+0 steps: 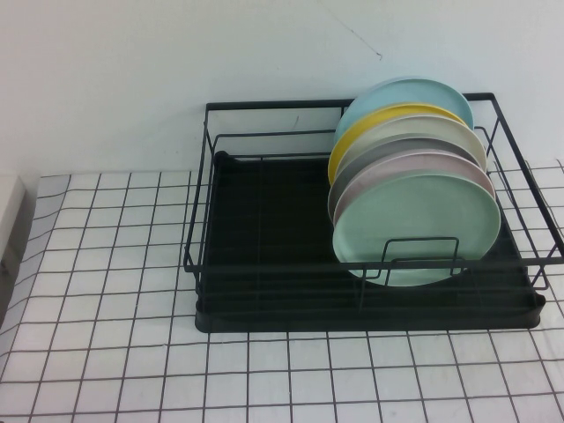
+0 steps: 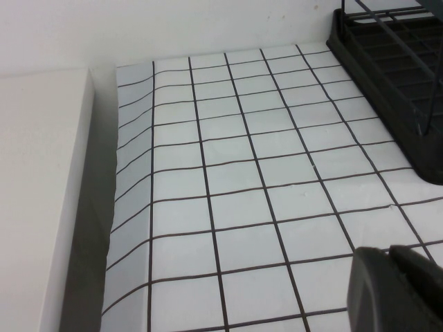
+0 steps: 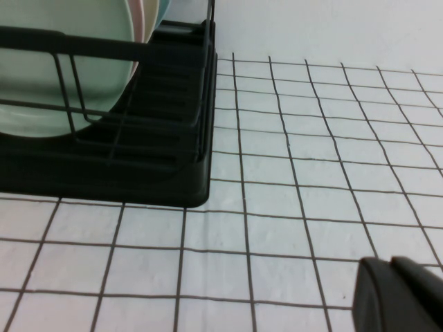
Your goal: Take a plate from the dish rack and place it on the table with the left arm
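Observation:
The mint-green plate [image 1: 414,227] stands upright at the front of a row of plates in the right half of the black wire dish rack [image 1: 264,220]. It also shows in the right wrist view [image 3: 62,69], behind the rack's front wires [image 3: 138,159]. Neither arm shows in the high view. My left gripper [image 2: 387,252] is shut and empty, low over the white gridded table [image 2: 235,180], well left of the rack's corner [image 2: 387,76]. My right gripper [image 3: 389,261] is shut and empty over the table, off the rack's front right corner.
Behind the mint plate stand a pale pink plate [image 1: 414,163], a grey one, a cream one, a yellow one [image 1: 370,123] and a light blue one [image 1: 397,95]. The rack's left half holds no plates. A white block [image 2: 41,194] borders the table's left edge.

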